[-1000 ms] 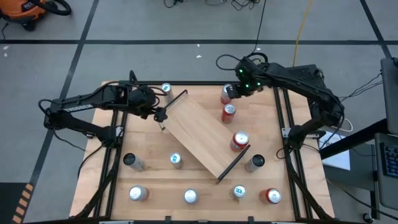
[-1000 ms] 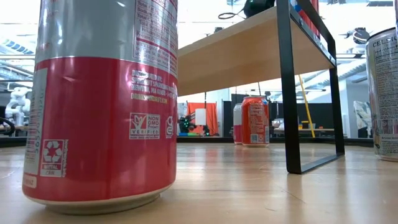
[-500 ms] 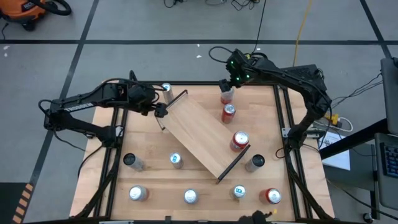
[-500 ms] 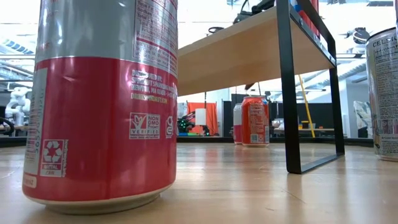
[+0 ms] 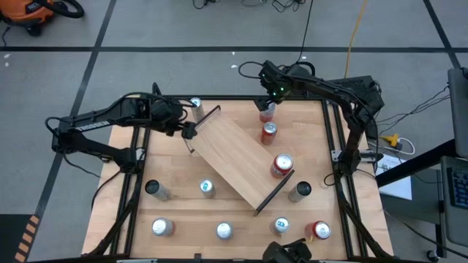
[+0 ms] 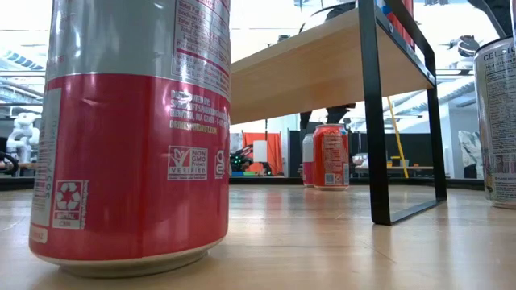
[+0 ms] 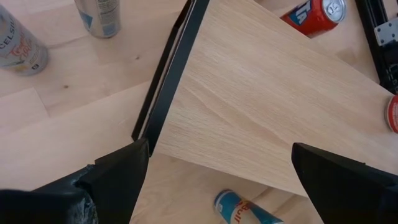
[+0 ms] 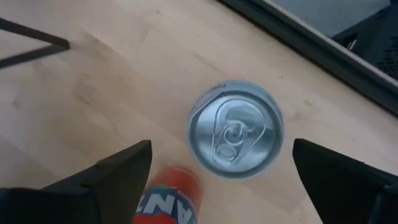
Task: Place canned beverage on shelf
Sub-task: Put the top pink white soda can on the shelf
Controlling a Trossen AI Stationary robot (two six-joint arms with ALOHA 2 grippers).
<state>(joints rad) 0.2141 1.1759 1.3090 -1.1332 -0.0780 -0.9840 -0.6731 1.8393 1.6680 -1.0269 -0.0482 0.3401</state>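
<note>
The shelf (image 5: 238, 157), a light-wood board with a black rail at each short end, lies slantwise across the table's middle. One red can (image 5: 281, 165) stands on its right end. At the far edge stands another red can (image 5: 266, 112) with a silver lid (image 8: 235, 138). My right gripper (image 5: 268, 101) hangs over it, open, a finger on either side of the lid (image 8: 227, 180), apart from it. My left gripper (image 5: 189, 133) is open above the shelf's left rail (image 7: 171, 81) and touches nothing.
A third red can (image 5: 269, 131) stands just nearer than the one under my right gripper. A silver can (image 5: 194, 106) is at the far left. Several more cans stand along the near half, among them a red one (image 5: 316, 230) that fills the low view (image 6: 133, 129).
My right gripper has swung toward the table's far left and come down over the red can at the far edge; its dark fingers now show above the far cans in the low view.
</note>
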